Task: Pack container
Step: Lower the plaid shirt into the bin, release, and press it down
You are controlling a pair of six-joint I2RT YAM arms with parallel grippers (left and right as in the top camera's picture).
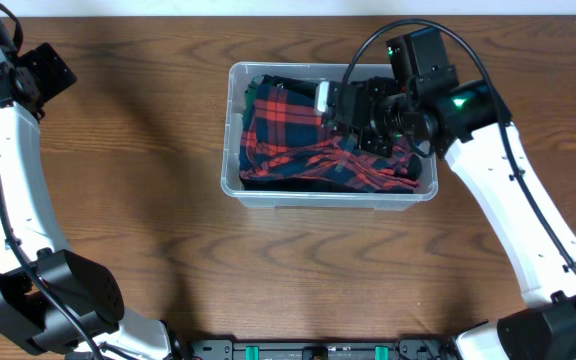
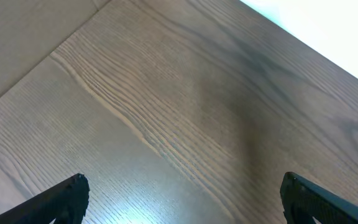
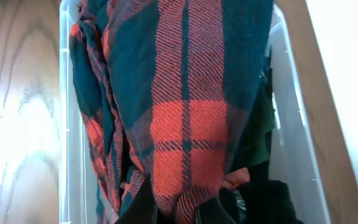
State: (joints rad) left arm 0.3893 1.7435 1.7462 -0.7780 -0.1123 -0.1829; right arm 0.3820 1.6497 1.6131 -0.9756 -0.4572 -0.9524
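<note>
The clear plastic container [image 1: 230, 172] stands at the table's middle, holding a red and dark-teal plaid garment [image 1: 286, 135] that fills most of it. My right gripper [image 1: 353, 115] is above the container's right half, shut on a bunch of the plaid garment [image 3: 185, 124]; its dark fingers [image 3: 188, 208] pinch the cloth at the bottom of the right wrist view. The container's clear walls [image 3: 67, 143] show on both sides there. My left gripper [image 2: 182, 199] is open and empty over bare table at the far left, far from the container.
Dark green cloth [image 3: 260, 124] lies under the plaid at the container's left side. A white tag [image 1: 321, 96] shows on the garment near the back wall. The wooden table [image 1: 128, 200] surrounds the container. The left arm [image 1: 13, 150] runs along the left edge.
</note>
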